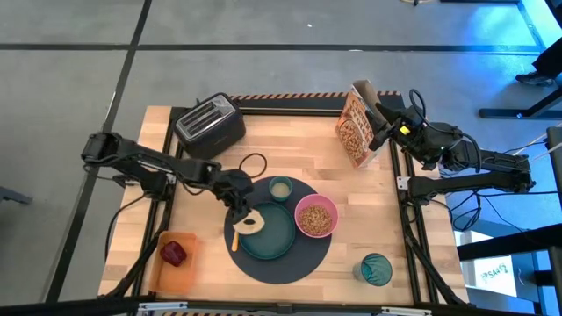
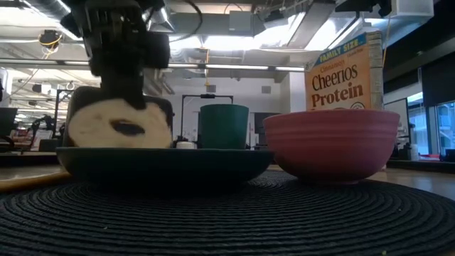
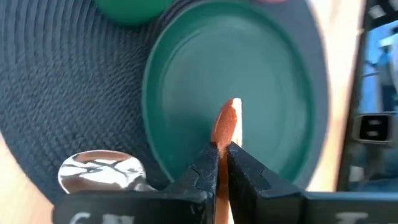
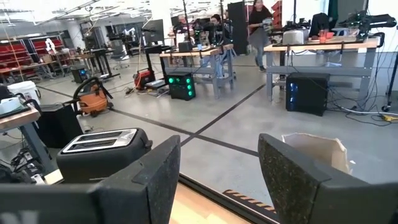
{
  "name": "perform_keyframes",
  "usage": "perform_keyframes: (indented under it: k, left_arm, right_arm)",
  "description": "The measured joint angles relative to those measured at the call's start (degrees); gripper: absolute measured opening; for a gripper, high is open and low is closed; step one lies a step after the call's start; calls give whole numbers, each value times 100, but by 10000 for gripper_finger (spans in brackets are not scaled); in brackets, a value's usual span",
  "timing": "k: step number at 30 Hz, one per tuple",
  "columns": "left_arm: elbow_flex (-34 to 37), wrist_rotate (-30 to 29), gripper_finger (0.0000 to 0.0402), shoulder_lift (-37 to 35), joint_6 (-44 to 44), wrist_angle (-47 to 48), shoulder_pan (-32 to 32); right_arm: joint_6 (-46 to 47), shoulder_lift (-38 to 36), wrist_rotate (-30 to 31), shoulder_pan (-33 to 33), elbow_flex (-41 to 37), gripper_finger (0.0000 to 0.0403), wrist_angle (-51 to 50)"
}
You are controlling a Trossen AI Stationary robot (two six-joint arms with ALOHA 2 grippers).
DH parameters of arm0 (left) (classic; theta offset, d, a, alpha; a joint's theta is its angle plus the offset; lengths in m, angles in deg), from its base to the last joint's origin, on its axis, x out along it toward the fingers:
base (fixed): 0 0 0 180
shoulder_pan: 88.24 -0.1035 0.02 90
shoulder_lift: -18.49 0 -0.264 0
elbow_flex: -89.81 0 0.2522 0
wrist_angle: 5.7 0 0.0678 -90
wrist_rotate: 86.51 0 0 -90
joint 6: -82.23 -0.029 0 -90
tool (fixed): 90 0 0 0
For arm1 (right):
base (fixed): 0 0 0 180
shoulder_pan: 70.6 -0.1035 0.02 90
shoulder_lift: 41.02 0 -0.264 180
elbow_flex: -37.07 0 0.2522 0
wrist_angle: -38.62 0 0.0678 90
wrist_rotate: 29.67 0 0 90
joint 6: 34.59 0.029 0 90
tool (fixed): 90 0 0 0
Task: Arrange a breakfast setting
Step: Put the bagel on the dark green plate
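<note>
A light wooden table (image 1: 351, 211) held a round dark woven mat (image 1: 303, 259) near its front centre. On the mat sat a round teal plate (image 1: 272, 235), a pink bowl (image 1: 316, 217) filled with cereal just to its right, and a small teal cup (image 1: 280, 187) behind it. The left gripper (image 1: 239, 213) hung over the plate's left edge, its fingers (image 3: 205, 171) clenched on a split pale bagel (image 1: 248, 221). An orange-handled metal spoon (image 1: 235, 239) lay at the plate's left rim. A teal tumbler (image 1: 377, 269) stood at the front right, well apart from the mat. A red apple (image 1: 174, 253) lay on a flat orange tray (image 1: 167, 270) at the front left. A black toaster (image 1: 209, 123) stood at the back left. The right gripper (image 1: 383, 133), fingers spread wide, hovered beside an opened cereal box (image 1: 355, 127) at the back right.
</note>
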Motion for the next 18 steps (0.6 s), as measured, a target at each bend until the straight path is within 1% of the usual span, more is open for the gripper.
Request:
perform_keyframes:
  k: [5,9,13,18]
  left_arm:
    - [3,-43,14,377,33,-183,-31]
    - [1,-292,18,460,310,-178,-63]
    - [1,-368,44,458,442,-178,-186]
    - [-158,-171,86,458,443,-60,-291]
  right_arm:
    - [0,0,-4,-2,0,204,-8]
    - [0,0,-10,0,0,204,-28]
    - [0,1,-11,0,0,204,-63]
    - [0,2,-30,-1,0,204,-85]
